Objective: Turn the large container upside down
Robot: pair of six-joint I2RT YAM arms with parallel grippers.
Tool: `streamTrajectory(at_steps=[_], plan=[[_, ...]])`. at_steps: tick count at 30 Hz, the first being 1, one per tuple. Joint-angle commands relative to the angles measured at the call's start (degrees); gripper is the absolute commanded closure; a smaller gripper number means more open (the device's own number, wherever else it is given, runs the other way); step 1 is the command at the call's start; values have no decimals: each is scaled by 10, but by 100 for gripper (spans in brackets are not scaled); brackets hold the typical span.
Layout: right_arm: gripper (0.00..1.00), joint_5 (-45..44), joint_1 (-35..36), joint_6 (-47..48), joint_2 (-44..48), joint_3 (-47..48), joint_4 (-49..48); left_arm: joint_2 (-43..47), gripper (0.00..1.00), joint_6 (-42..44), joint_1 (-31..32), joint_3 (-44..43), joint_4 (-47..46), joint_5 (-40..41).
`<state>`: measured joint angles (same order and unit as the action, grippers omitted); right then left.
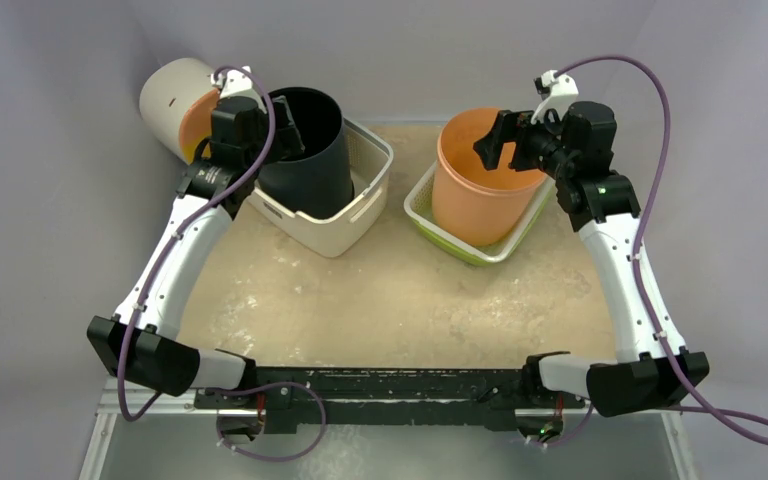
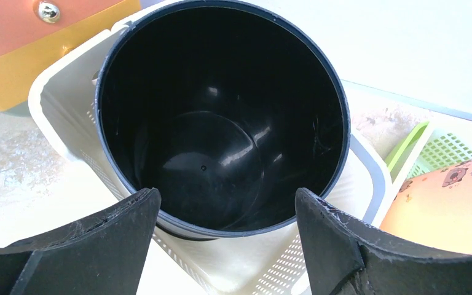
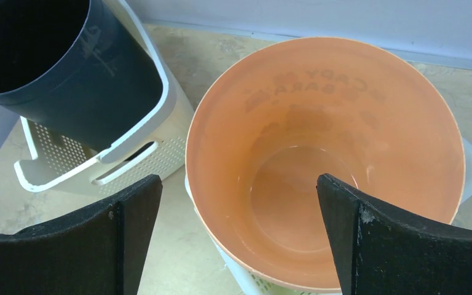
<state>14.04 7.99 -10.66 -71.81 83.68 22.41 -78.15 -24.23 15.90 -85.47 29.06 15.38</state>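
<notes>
- Two jaw pairs gape empty, each above an upright container.
- Left gripper [image 2: 226, 203]: black container [image 2: 221, 123], far left.
- Right gripper [image 3: 239, 184]: orange container [image 3: 319, 123], far right; we judge it larger.

Right of the black bin [image 1: 310, 160], a bare strip of table [image 1: 390, 295] runs open between the white basket [image 1: 345, 228] holding it and the green tray [image 1: 457, 246] under the orange bin [image 1: 480, 185]. Left of the black bin, a tipped white tub [image 1: 172, 98] crowds the gap. On its near side the table lies wide and bare.
</notes>
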Motion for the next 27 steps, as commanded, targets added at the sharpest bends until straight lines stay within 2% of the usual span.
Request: streamTrajectory(at_steps=[1,13,17,23,27], plan=[[0,-4,4,5,27,21,-17,5,19,17,4,-27,-2,11],[0,-7,4,8,20,21,-4,7,19,21,4,-23,3,15],[0,-36,4,-1,12,36,15,6,19,21,4,-21,3,15],[0,10,4,-24,12,23,2,5,19,24,3,-24,1,16],[0,45,4,-18,58,-14,-38,5,19,30,3,-28,1,15]])
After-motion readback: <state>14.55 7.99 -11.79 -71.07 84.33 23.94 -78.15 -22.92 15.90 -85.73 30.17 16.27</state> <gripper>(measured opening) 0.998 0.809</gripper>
